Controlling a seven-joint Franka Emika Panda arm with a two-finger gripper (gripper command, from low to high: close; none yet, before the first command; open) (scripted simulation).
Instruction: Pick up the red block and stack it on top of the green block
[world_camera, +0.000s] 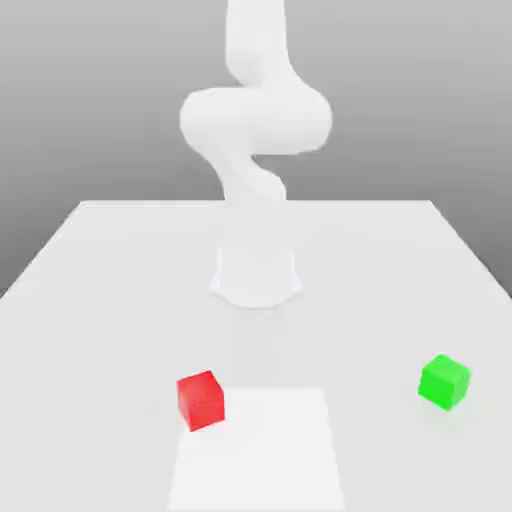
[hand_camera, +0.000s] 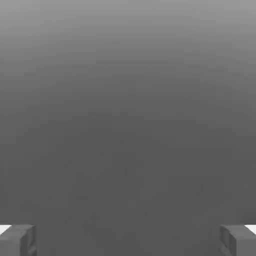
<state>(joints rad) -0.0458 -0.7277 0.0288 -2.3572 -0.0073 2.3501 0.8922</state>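
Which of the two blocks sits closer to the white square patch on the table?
The red block: it borders the white patch. The green block sits apart, toward the exterior view's right.

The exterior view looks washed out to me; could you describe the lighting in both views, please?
Exterior view: the white arm nearly blends into the pale table, only the red block and green block standing out; hand view: a smooth grey gradient behind the wide-apart fingertips.
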